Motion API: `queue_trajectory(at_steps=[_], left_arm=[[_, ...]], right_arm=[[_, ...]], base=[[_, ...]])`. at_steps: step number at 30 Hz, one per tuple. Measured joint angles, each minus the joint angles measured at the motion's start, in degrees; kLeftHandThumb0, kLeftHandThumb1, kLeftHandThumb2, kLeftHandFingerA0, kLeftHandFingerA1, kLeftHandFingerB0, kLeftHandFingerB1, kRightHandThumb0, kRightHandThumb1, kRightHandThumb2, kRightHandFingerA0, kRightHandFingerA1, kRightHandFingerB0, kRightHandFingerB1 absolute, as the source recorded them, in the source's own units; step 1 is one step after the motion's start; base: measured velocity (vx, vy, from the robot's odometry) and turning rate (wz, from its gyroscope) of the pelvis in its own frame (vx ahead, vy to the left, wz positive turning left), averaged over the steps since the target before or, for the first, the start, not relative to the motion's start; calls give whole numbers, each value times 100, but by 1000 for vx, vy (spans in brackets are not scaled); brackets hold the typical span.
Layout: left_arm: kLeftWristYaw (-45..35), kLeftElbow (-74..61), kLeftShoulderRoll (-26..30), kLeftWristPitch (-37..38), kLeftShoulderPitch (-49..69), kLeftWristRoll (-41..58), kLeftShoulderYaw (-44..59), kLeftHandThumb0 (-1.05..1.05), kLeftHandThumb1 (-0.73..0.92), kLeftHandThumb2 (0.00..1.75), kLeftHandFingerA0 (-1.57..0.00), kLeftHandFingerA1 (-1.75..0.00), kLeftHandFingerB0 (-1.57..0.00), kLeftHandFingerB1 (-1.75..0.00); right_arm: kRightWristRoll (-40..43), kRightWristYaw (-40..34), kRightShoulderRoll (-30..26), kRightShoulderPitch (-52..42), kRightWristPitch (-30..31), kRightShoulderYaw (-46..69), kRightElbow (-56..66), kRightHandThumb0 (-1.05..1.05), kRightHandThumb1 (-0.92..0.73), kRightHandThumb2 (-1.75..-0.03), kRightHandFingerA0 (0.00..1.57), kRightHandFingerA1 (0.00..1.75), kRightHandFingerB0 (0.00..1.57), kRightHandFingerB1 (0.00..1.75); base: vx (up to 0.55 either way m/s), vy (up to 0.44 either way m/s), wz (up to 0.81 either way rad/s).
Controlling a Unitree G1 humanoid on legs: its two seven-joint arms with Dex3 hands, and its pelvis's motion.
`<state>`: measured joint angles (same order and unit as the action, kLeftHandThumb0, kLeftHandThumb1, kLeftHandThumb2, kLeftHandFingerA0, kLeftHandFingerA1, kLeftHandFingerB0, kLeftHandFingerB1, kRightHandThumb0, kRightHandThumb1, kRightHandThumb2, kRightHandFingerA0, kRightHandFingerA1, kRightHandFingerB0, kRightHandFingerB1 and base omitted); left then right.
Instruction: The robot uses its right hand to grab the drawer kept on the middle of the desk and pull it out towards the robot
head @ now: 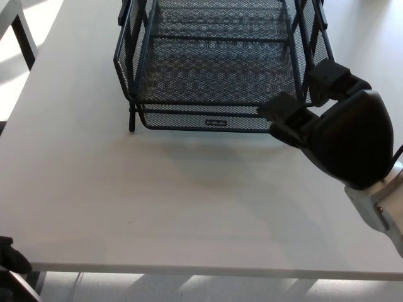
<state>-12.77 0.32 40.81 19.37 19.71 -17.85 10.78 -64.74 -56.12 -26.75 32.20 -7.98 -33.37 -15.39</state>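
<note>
The drawer (217, 75), a black wire-mesh tray in a thin metal frame, stood at the middle of the far part of the white desk (157, 195). Its top tray appeared to jut out a little over the lower front rim, which carried a small label; how far it had been drawn could not be told, and the pull looked to be at or near its end.

The right hand (327, 126) was at the drawer's front right corner, its thick black fingers (286, 113) spread apart with one over the front rim and another beside the right side wall. It seemed to hold nothing firmly; whether a finger hooked the mesh was hidden by the hand's bulk. Little of the pull toward the robot seemed left to do.

The mesh was fine and see-through, the desk smooth and matte, the hand a rounded glossy shell on a white wrist. Whether the dark shape at the lower left edge was the left hand could not be told.
</note>
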Motion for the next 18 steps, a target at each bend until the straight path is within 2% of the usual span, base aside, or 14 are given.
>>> queue_trajectory(at_steps=[6, 7, 8, 9, 10, 11, 12, 13, 14, 15, 16, 17, 18], left_arm=[[-6, -37, 0, 15, 64, -1, 8, -31, 55, 56, -79, -86, -80, -59], [-6, -49, 0, 15, 73, -1, 8, -31, 56, 56, -78, -85, -80, -59], [-6, -50, 0, 15, 77, -1, 9, -30, 55, 56, -80, -86, -80, -59], [-7, -56, 0, 15, 82, -1, 9, -31, 55, 56, -79, -86, -80, -59], [-7, -56, 0, 15, 83, -1, 9, -31, 55, 56, -79, -86, -80, -59], [-7, -56, 0, 15, 86, -1, 9, -31, 55, 56, -81, -86, -80, -58], [-7, -48, 0, 18, 87, -1, 8, -30, 54, 56, -81, -86, -81, -59], [-7, -41, 0, 18, 87, 0, 8, -30, 54, 56, -81, -86, -81, -59], [-7, -34, -1, 19, 87, 1, 8, -31, 55, 56, -80, -86, -80, -58], [-6, -34, -1, 19, 87, 1, 8, -32, 56, 56, -78, -83, -80, -57], [-6, -34, -1, 19, 90, 1, 8, -32, 56, 57, -79, -82, -80, -56], [-6, -35, -1, 19, 93, 1, 8, -32, 56, 56, -77, -82, -80, -56], [-6, -37, -1, 19, 97, 1, 7, -32, 56, 56, -77, -82, -80, -56]], right_arm=[[-42, -25, 89, -59, -50, 28, -12, -45, -53, -56, 97, 148, 96, 68], [-43, -37, 105, -59, -60, 32, -17, -44, -52, -56, 97, 144, 94, 68], [-44, -47, 117, -59, -78, 36, -20, -40, -56, -59, 93, 131, 84, 56], [-43, -51, 120, -59, -103, 44, -20, -43, -62, -60, 80, 122, 70, 48], [-38, -46, 118, -59, -130, 60, -10, -43, -62, -60, 80, 122, 70, 48], [-32, -3, 116, -69, -145, 102, 42, -44, -63, -59, 71, 95, 54, 41], [-14, 79, 106, -98, -153, 153, 124, -54, -50, -89, 60, 78, 33, 52], [-5, 129, 98, -116, -154, 174, 176, -54, -50, -89, 60, 78, 33, 52], [11, 238, 85, -150, -156, 220, 289, -68, -48, -84, 39, 64, 15, 46], [17, 299, 73, -180, -155, 252, 360, -77, -47, -84, 17, 57, 4, 42], [30, 400, 51, -250, -150, 301, 501, -75, -60, -58, 12, 53, 3, 35], [35, 458, 41, -291, -145, 334, 590, -81, -49, -71, 4, 47, 0, 24], [36, 558, 17, -355, -132, 393, 740, -81, -49, -71, 4, 47, 0, 24]], base=[[0, 0, 0], [0, 0, 0], [0, 0, 0], [0, 0, 0], [0, 0, 0], [0, 0, 0], [0, 0, 0], [0, 0, 0], [0, 0, 0], [0, 0, 0], [0, 0, 0], [0, 0, 0], [0, 0, 0]])
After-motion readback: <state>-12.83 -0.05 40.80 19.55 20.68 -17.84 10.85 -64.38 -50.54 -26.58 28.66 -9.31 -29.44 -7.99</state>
